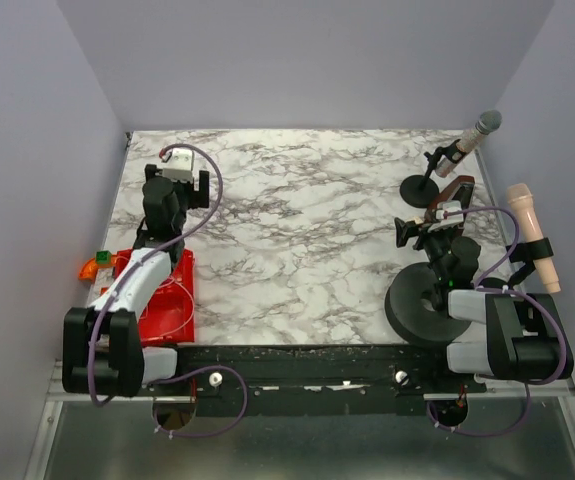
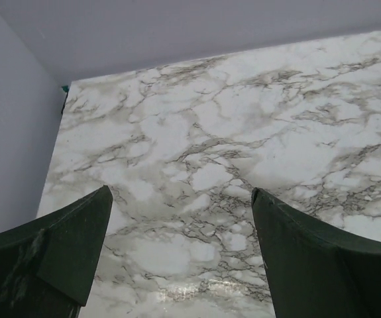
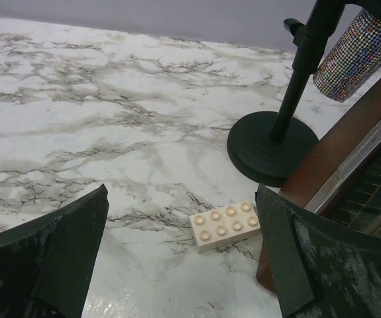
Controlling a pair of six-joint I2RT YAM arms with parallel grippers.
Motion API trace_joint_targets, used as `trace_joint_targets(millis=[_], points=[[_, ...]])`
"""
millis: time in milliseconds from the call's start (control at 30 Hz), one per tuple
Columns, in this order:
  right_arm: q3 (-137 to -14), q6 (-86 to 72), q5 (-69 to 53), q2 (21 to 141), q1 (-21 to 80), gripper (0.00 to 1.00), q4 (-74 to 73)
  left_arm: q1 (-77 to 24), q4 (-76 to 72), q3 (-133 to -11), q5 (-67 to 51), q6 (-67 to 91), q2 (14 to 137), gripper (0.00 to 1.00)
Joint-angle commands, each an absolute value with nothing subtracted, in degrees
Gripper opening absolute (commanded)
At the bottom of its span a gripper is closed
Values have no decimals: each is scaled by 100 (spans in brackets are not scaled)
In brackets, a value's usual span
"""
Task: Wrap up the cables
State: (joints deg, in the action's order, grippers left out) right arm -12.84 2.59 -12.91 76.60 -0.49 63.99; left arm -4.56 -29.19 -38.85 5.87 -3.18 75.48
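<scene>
A thin pale cable seems to lie loosely in the red tray at the near left; I see no other loose cable. My left gripper is open and empty over the far left of the marble table, beyond the tray. In the left wrist view the gripper has only bare marble between its wide-apart fingers. My right gripper is open and empty at the right. In the right wrist view it hovers just left of a cream brick.
A glittery microphone leans on a black stand with a round base. A brown wooden box stands by the brick. A cream microphone is at the right edge. A black round object stands near the right arm. Orange and green pieces sit left of the tray.
</scene>
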Motion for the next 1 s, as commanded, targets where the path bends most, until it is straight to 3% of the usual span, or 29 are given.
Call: trace_joint_targets(millis=[0,133,267,433,800,967], points=[[-1257,246,-1178,7726,-88,100,6618,-413,1063,-5112,-771,-1789,6987,93],[-1274,237,-1169,7726,-88,100,6609,112,3704,-6247,-1528,-3433,7189,91],[-1274,237,-1169,7726,-88,100,6601,755,4833,-6776,-1065,-4358,7663,89],[-1292,237,-1169,7734,-88,100,6574,1107,4913,-6654,-993,-5289,8007,77],[-1292,237,-1169,7734,-88,100,6574,1151,5037,-6223,-1477,-6986,8199,78],[-1292,237,-1160,7734,-88,100,6574,1151,3852,-5942,-1563,-7312,8376,66]])
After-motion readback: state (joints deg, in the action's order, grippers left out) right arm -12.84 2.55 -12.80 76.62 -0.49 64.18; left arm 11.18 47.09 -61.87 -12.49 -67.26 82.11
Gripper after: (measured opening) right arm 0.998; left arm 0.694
